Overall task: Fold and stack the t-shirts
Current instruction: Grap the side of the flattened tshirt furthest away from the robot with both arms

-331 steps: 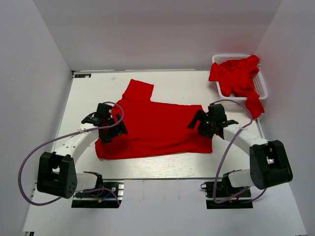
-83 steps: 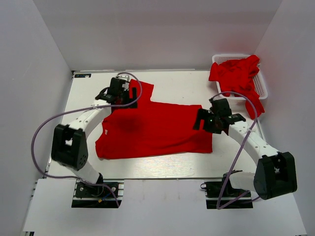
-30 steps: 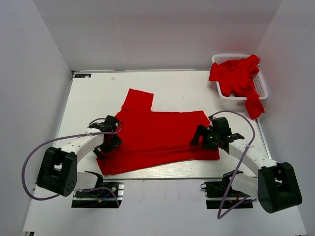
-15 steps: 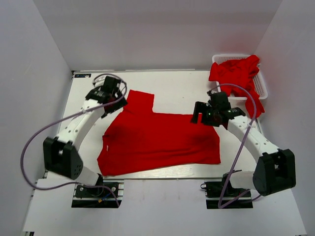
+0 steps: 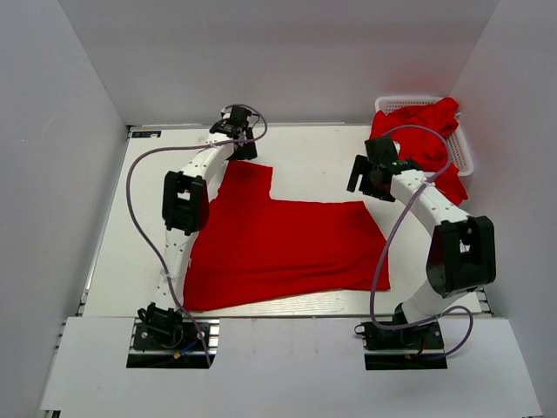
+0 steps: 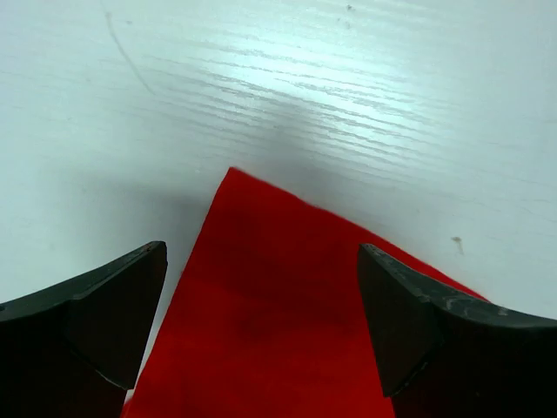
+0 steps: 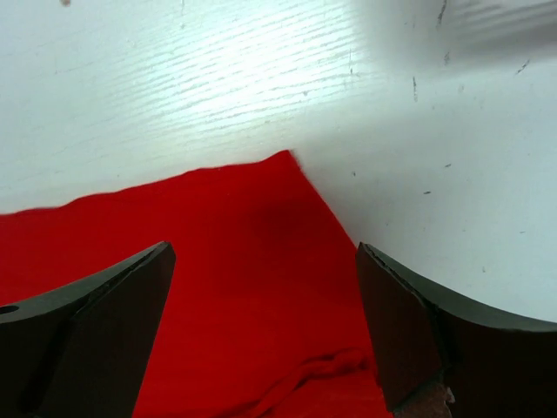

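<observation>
While both sets of jaws hang apart and empty, the left gripper (image 6: pixel 259 261) should pinch the t-shirt (image 5: pixel 287 244) at its sleeve corner (image 6: pixel 231 172), and the right gripper (image 7: pixel 265 257) the hem corner (image 7: pixel 287 157), seemingly single-layered.

text: none legible | labels: none | brands/numbers: none

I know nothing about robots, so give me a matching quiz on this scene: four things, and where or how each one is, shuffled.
1. left gripper
2. right gripper
3. white basket
4. spread t-shirt

A. lying flat on the table
B. open above the shirt's far right corner
C. heaped with red cloth
D. open above the shirt's far left corner

Pairs: 1-D, 2-B, 3-C, 4-A
</observation>
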Available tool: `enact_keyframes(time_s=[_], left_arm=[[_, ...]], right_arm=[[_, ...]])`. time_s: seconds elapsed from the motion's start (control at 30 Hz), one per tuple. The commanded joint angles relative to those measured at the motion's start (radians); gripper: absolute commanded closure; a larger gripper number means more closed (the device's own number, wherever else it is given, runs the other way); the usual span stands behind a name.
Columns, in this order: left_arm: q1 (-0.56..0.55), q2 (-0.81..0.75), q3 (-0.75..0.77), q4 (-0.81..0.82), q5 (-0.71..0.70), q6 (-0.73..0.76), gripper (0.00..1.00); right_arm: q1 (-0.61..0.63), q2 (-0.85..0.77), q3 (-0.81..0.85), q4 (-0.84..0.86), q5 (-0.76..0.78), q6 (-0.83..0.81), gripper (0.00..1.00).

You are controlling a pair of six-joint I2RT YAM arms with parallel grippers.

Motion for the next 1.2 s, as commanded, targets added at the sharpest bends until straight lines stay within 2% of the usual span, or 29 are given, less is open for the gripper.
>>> enact_keyframes(time_s=[0.0, 0.17, 0.37, 0.53, 0.57, 0.77, 0.8, 0.87, 0.9, 0.97, 1.0, 1.17], left_arm=[[0.013, -0.025, -0.003, 0.073, -0.016, 0.059, 0.0], [0.024, -0.037, -0.077, 0.19, -0.04, 0.059, 0.0], [0.033, 0.029, -0.051, 0.23, 0.029, 0.059, 0.0], [0.033, 0.03, -0.139, 0.263, 0.078, 0.05, 0.01], [0.033, 0.018, -0.183, 0.277, 0.09, 0.05, 0.08], [0.034, -0.051, -0.378, 0.369, 0.154, 0.041, 0.29], [0.033, -0.051, -0.389, 0.38, 0.154, 0.041, 0.42], [0.024, -0.051, -0.38, 0.38, 0.154, 0.053, 0.58], [0.024, -0.037, -0.38, 0.369, 0.154, 0.053, 0.74], [0.024, -0.037, -0.366, 0.357, 0.154, 0.062, 0.94], [0.024, -0.028, -0.366, 0.357, 0.144, 0.062, 1.0], [0.024, -0.048, -0.377, 0.431, 0.158, 0.108, 1.0]], right_arm=[[-0.013, 0.02, 0.064, -0.017, 0.059, 0.012, 0.1], [-0.022, 0.061, 0.083, -0.02, 0.046, 0.015, 0.1], [-0.026, 0.091, 0.099, -0.025, 0.021, 0.012, 0.1], [-0.036, 0.097, 0.083, -0.022, 0.023, 0.009, 0.1], [-0.034, 0.097, 0.083, -0.022, 0.024, 0.013, 0.1], [-0.04, 0.109, 0.078, -0.02, 0.023, 0.016, 0.1], [-0.04, 0.112, 0.08, -0.02, 0.015, 0.016, 0.1], [-0.037, 0.114, 0.077, -0.017, 0.015, 0.018, 0.1], [-0.04, 0.114, 0.077, -0.02, 0.015, 0.018, 0.1], [-0.042, 0.109, 0.07, -0.019, 0.018, 0.018, 0.1], [-0.04, 0.109, 0.066, -0.014, 0.017, 0.016, 0.1], [-0.042, 0.138, 0.081, -0.002, 0.02, -0.002, 0.12]])
